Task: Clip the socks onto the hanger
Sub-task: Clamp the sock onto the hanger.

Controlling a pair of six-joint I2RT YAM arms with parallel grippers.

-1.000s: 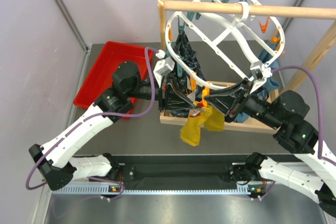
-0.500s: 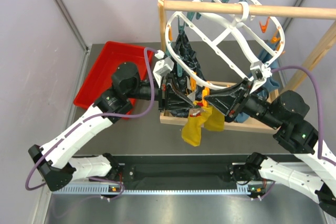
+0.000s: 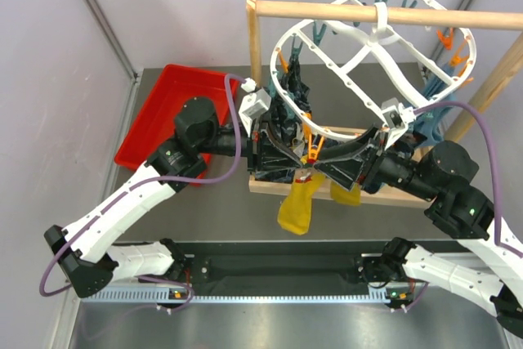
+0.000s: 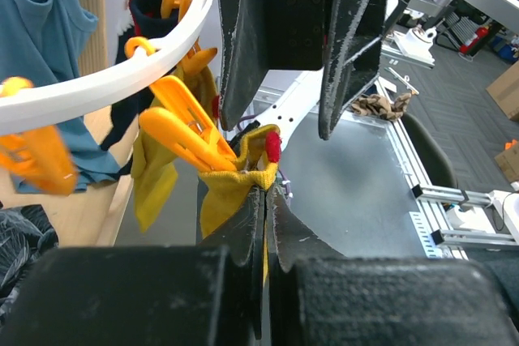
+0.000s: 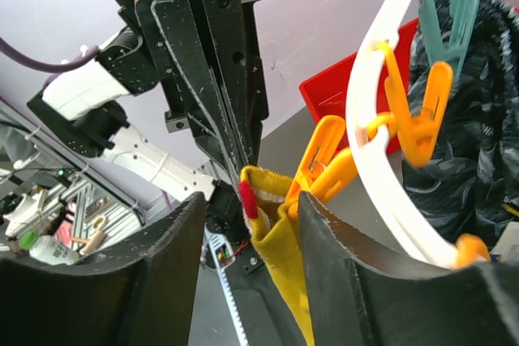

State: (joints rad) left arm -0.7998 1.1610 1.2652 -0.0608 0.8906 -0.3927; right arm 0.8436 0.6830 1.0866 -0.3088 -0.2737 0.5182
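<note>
The white oval hanger [image 3: 377, 15] hangs tilted from a wooden rod. Its rim also shows in the left wrist view [image 4: 105, 87] and the right wrist view [image 5: 365, 103]. My left gripper [image 3: 301, 167] [image 4: 266, 188] is shut on the cuff of a mustard-yellow sock [image 3: 296, 206] [image 4: 231, 192]. The cuff is up against an orange clip peg [image 4: 182, 123] [image 5: 324, 164] on the rim. My right gripper [image 3: 320, 166] [image 5: 251, 200] is open, with its jaws on either side of that cuff [image 5: 280, 216] and the peg. A second mustard sock [image 3: 347, 194] hangs beside it. A large dark cloth hangs from clips on the left.
A red bin [image 3: 163, 112] sits at the back left. The wooden rod-and-post rack [image 3: 319, 11] has a wooden base frame [image 3: 270, 185] under the hanger. A teal-blue cloth [image 3: 425, 124] hangs at the right. A large dark patterned cloth [image 5: 466, 127] hangs close to my right gripper.
The hanger has swung right and tilted higher on the right. The second mustard sock moved right with it. The right gripper has shifted slightly lower. The left gripper still holds the sock cuff.
</note>
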